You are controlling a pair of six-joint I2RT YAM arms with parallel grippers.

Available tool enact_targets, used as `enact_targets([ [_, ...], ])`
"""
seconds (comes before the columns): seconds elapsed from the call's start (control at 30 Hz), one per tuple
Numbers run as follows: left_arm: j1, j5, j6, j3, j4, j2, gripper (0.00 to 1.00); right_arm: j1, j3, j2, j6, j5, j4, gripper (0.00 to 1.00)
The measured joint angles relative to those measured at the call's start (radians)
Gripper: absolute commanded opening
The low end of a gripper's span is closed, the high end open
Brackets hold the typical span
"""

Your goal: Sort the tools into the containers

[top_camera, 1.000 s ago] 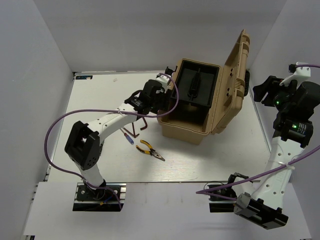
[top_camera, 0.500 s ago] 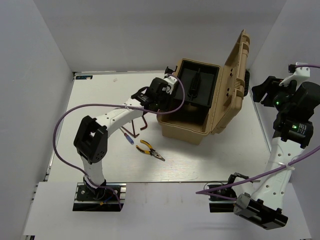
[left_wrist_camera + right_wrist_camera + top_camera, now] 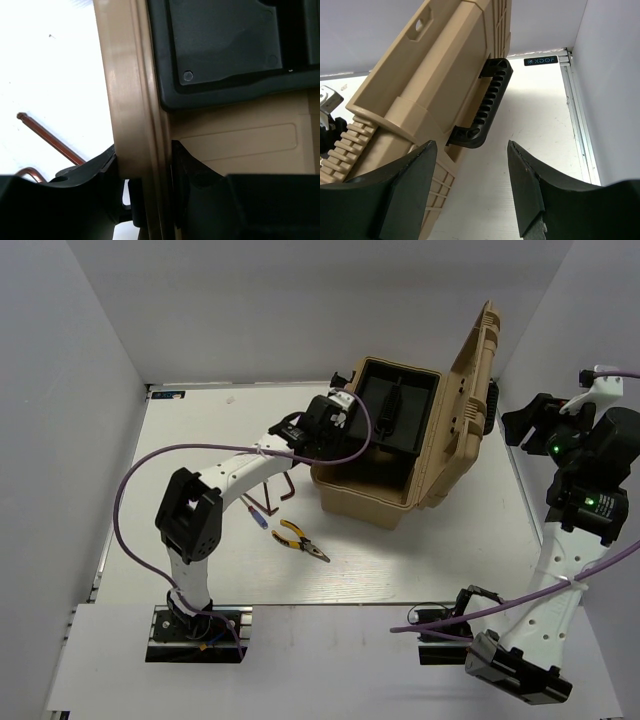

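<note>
From above, the left gripper (image 3: 335, 428) sits at the left rim of the open tan plastic toolbox (image 3: 365, 495), beside the black tray insert (image 3: 395, 410). The loose tools lie on the white table (image 3: 200, 430), all on the near-left side of that gripper. Two thin copper-brown L-shaped hex keys (image 3: 289, 485) are closest, just off the box's left wall. A slim blue-tipped screwdriver (image 3: 252, 510) lies a little nearer the arm bases. The yellow-and-black-handled pliers (image 3: 300, 540) lie nearer still, apart from the box. The right gripper (image 3: 522, 422) hangs in the air to the right of the raised lid (image 3: 470, 380), well away from every tool.

In the left wrist view, the left gripper (image 3: 145, 165) straddles the toolbox (image 3: 132, 100) wall. One finger (image 3: 95, 167) is outside and the other is inside, both pressed against the wall, so it is clamped on the rim. One hex key (image 3: 50, 137) lies on the table just beyond the outer finger, not touching it.

In the right wrist view, the right gripper (image 3: 470, 190) has its fingers (image 3: 410, 185) spread wide with nothing between them. The lid's ribbed outer face and the black carry handle (image 3: 485, 105) lie ahead of it, apart from the fingers. No tool shows here.
</note>
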Motion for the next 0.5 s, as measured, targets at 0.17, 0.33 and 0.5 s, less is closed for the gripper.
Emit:
enact_targets([
  [0.17, 0.004, 0.001, -0.081, 0.010, -0.016, 0.006, 0.00, 0.000, 0.000, -0.009, 0.000, -0.005, -0.008, 0.65],
  [0.33, 0.005, -0.008, -0.161, -0.052, 0.048, -0.021, 0.00, 0.000, 0.000, -0.027, 0.000, 0.003, -0.011, 0.65],
  [0.5, 0.005, -0.030, -0.236, -0.098, 0.083, -0.049, 0.00, 0.000, 0.000, -0.039, 0.000, 0.043, -0.023, 0.65],
])
